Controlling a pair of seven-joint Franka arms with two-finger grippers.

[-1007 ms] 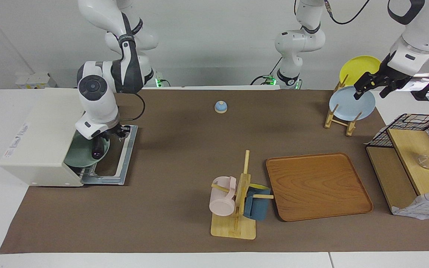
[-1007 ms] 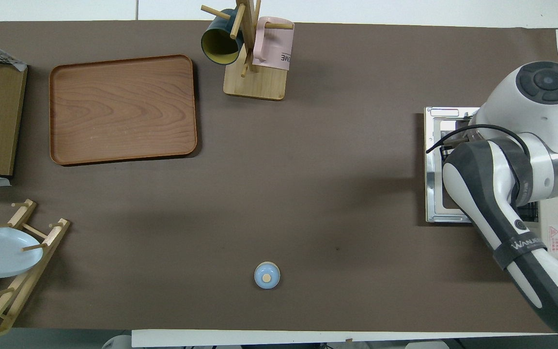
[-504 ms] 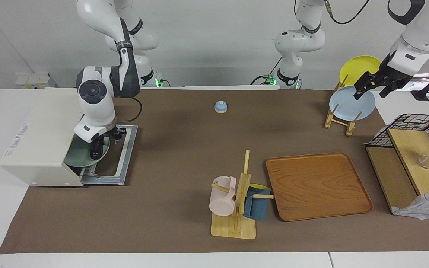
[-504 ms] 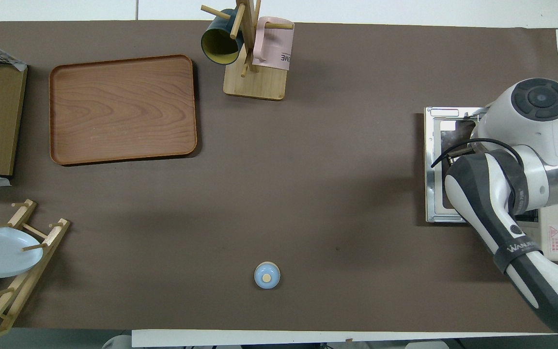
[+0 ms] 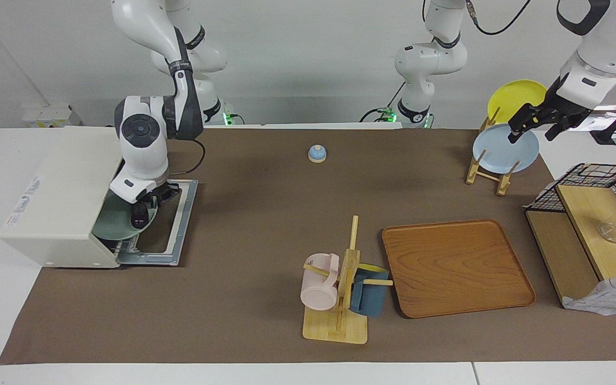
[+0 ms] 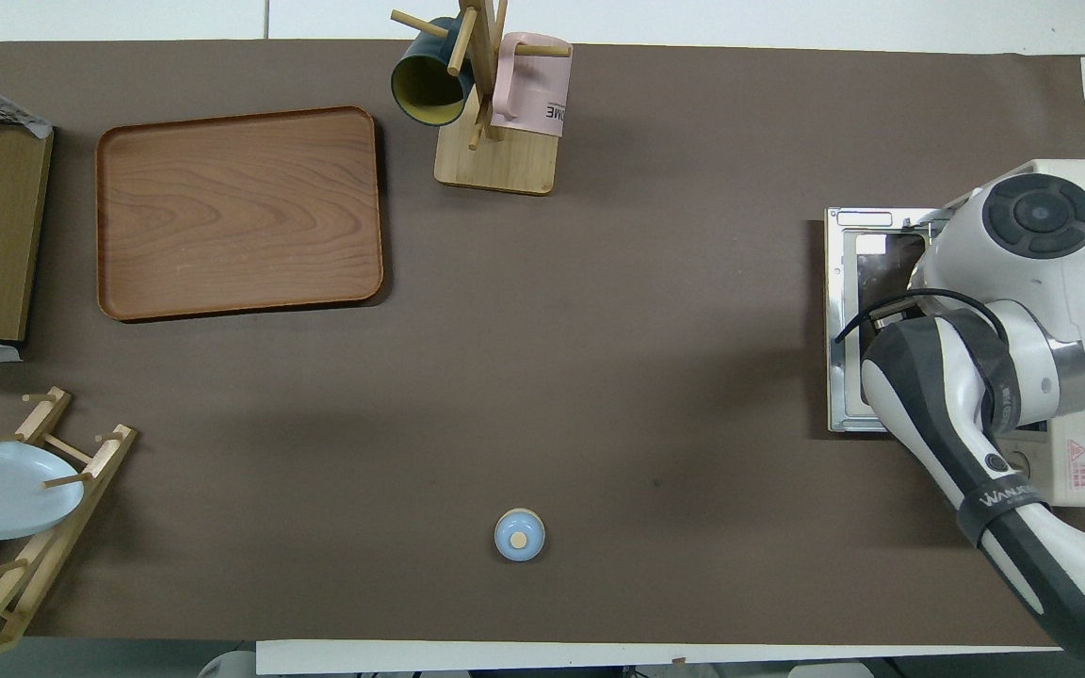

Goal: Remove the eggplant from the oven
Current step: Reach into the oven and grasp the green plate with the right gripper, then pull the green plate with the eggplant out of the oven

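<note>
The off-white oven [image 5: 56, 192] stands at the right arm's end of the table, its door [image 5: 179, 224] dropped open flat on the mat. A green plate [image 5: 107, 224] sits on the rack in the opening, and the dark eggplant [image 5: 138, 216] lies on its rim side toward the door. My right gripper [image 5: 150, 202] is right over the eggplant at the oven's mouth, pointing down. Whether it touches the eggplant does not show. In the overhead view the right arm [image 6: 1023, 311] hides the plate and eggplant. My left gripper [image 5: 532, 128] waits open over the plate rack.
A blue bell [image 5: 317, 153] sits near the robots mid-table. A mug tree [image 5: 340, 289] with a pink and a blue mug and a wooden tray [image 5: 455, 267] lie farther out. A rack with a blue plate [image 5: 503, 149] and a wire shelf [image 5: 591, 230] stand at the left arm's end.
The right arm's wrist has shifted slightly away from the oven and the hand has turned a little over the eggplant. The eggplant and plate have stayed put. The left arm has not moved.
</note>
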